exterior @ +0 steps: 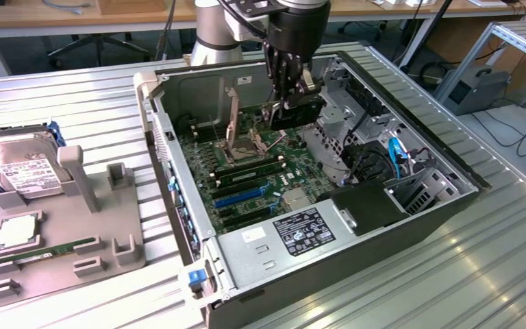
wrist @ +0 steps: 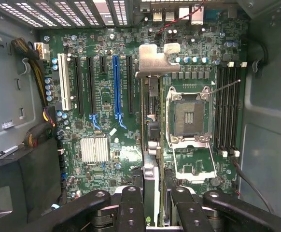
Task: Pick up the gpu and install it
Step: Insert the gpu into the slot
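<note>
Gpu (wrist: 157,60) edge-on in end effector (exterior: 290,98) grip, over the motherboard (wrist: 102,121)

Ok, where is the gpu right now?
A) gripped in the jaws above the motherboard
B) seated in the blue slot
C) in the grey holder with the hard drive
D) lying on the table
A: the jaws hold the gpu over the motherboard, and the blue slot is empty.

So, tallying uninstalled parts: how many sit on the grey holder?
3: hard drive propped at the holder's far end, square silver chip flat nearer the camera, green memory stick beside that.
</note>
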Tool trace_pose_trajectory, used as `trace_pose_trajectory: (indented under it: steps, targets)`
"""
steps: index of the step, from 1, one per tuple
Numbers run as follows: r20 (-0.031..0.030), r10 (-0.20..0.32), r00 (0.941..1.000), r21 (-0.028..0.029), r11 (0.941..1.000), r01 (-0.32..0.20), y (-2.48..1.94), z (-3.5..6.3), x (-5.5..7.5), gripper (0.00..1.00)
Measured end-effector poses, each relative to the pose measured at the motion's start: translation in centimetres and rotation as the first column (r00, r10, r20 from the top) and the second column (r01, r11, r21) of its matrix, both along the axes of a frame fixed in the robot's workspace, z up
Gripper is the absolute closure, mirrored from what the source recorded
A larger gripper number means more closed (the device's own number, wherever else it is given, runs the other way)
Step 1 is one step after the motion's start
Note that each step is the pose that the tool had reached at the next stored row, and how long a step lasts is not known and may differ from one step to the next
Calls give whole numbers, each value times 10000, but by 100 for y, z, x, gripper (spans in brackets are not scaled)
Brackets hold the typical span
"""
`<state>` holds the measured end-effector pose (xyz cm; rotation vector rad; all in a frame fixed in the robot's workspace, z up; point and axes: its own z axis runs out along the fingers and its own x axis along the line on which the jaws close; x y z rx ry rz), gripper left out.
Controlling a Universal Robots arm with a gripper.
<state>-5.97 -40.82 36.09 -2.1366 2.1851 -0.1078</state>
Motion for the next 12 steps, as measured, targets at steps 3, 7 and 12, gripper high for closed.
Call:
trace_pose_trajectory:
  steps: [3,7,12]
  targets:
    - [0,0,10000,0,10000,0,-1,-5,0,73]
    - [0,0,10000,0,10000,0,-2,-13,0,73]
    - [0,0,10000,0,10000,0,-5,-26,-1,73]
